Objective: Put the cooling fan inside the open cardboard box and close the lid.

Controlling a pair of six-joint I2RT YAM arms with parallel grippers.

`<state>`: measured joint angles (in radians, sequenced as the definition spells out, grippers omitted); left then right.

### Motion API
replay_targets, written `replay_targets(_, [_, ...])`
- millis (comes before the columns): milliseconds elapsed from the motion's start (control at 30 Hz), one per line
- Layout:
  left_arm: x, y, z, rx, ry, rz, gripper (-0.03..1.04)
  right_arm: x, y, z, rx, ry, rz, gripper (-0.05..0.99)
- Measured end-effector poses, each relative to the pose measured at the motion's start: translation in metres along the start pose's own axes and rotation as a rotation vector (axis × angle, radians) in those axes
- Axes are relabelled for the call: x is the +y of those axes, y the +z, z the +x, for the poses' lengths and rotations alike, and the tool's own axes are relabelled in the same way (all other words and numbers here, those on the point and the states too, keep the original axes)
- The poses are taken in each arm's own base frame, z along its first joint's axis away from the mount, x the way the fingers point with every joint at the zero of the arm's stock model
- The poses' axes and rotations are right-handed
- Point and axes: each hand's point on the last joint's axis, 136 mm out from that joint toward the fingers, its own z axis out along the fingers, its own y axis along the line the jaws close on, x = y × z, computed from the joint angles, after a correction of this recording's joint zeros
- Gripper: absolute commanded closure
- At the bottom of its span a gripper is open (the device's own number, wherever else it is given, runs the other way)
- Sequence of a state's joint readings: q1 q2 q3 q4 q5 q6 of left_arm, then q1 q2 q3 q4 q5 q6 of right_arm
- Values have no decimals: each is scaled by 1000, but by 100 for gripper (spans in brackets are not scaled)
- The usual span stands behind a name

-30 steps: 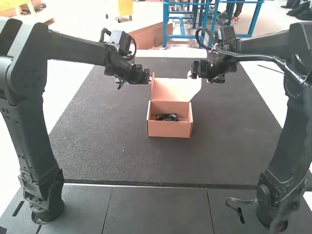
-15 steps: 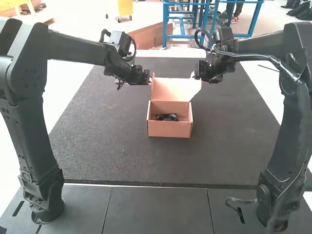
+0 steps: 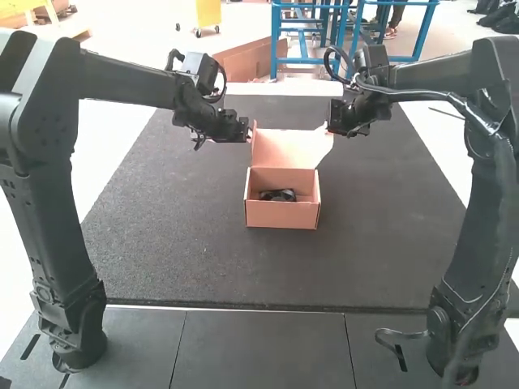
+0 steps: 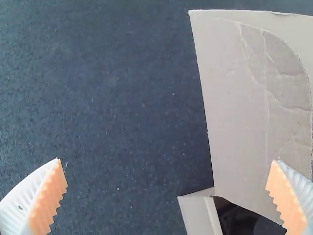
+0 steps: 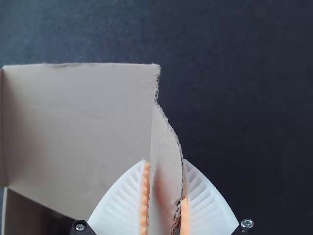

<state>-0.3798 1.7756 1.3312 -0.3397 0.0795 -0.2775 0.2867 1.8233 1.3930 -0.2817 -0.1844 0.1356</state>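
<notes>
Dark speckled mat [image 3: 162,243] covers most of my table [image 3: 259,348]. One cardboard box [image 3: 282,209] stands directly on mat, lid up; mat extends past box on all sides, table's front panels nearer cam.

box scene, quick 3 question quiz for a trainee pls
1. True or false: the fan already lies inside the box.
2. Fill in: the left hand is ____ (open or shut).
3. What does the right hand grip? A) the fan B) the lid's flap C) nothing

Key: 1 true; 2 open; 3 B
</notes>
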Motion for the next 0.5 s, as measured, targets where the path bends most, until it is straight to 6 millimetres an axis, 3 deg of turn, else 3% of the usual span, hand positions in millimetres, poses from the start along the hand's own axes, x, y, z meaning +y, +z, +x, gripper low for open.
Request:
replay_targets(233, [0, 0, 1, 4, 0, -1, 4, 0, 0, 0, -1, -1, 0, 89])
replay_targets(500, [1, 0, 3, 12, -1, -2, 4, 0, 0, 0, -2, -1, -1, 93])
